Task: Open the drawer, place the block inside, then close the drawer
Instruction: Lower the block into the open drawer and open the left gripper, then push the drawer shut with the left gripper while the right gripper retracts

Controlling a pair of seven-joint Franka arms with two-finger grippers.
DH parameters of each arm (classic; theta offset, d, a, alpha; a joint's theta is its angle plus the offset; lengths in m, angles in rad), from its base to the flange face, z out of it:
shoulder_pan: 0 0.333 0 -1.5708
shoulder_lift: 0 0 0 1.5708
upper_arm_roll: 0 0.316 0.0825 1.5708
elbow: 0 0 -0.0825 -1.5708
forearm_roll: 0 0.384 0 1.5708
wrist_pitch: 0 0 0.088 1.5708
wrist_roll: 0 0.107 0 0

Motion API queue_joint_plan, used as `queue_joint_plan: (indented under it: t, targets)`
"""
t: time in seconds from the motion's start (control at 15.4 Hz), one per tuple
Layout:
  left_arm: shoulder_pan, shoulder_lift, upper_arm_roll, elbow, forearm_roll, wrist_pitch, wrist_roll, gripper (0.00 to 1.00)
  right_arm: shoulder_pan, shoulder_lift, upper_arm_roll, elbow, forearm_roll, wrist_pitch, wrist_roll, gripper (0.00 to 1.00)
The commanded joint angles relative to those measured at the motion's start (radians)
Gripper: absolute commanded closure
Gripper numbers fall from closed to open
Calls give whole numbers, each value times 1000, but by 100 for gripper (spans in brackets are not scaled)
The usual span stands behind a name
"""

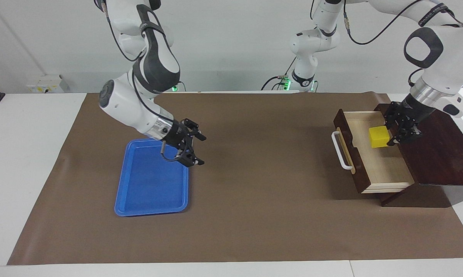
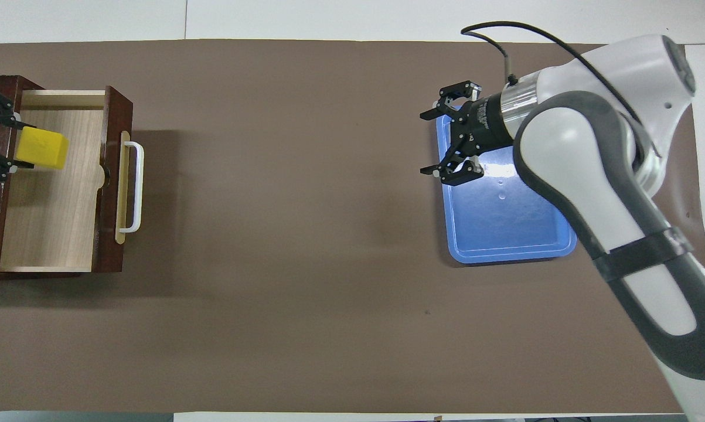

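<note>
The drawer [image 1: 381, 169] [image 2: 53, 223] stands pulled open from its dark wooden box [image 1: 435, 142], showing a pale interior and a white bar handle [image 1: 341, 152]. The yellow block [image 1: 379, 137] [image 2: 41, 149] hangs over the drawer's interior. My left gripper [image 1: 390, 133] [image 2: 13, 145] is shut on the block, reaching in from over the box. My right gripper [image 1: 200, 151] [image 2: 425, 143] is open and holds nothing, raised over the edge of the blue tray.
A flat blue tray [image 1: 150, 184] [image 2: 504, 223] lies toward the right arm's end of the table, with nothing in it. A brown mat [image 1: 254, 192] covers the table, and white tabletop borders it.
</note>
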Motion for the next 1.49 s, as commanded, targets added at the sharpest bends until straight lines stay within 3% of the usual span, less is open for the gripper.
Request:
queue_joint_plan:
  t: [0.0,0.19,0.39,0.45,0.52,0.65,0.78,0.91,1.1,1.43]
  targets:
    - [20,-49,-9,-177,-1,131,30,100,-77,-6,8,64,-63,-141,-78,0]
    - [27,-100,-9,-314,-2,204,55,100,-152,-11,8,113,-130,-295,-245,0]
    - [27,-118,-9,-367,-1,213,86,100,-214,-14,8,146,-196,-405,-409,0]
    - [29,-120,-8,-373,-1,211,114,59,-231,-14,9,161,-224,-442,-469,0]
    - [29,-119,-8,-367,-1,211,132,1,-238,-18,8,170,-261,-471,-538,0]
    - [14,-103,-9,-309,33,185,125,0,-240,-49,9,170,-369,-511,-735,0]
    - [-15,-67,-17,-170,47,68,105,0,-243,-75,8,167,-443,-534,-893,0]
    - [-112,-24,-18,-85,65,40,-36,0,-254,-107,8,158,-503,-541,-1036,0]
    - [-236,-4,-18,-135,154,56,-124,0,-263,-164,9,130,-593,-536,-1255,0]
    - [-195,-17,-17,-269,232,182,-171,0,-280,-277,9,86,-699,-521,-1640,0]
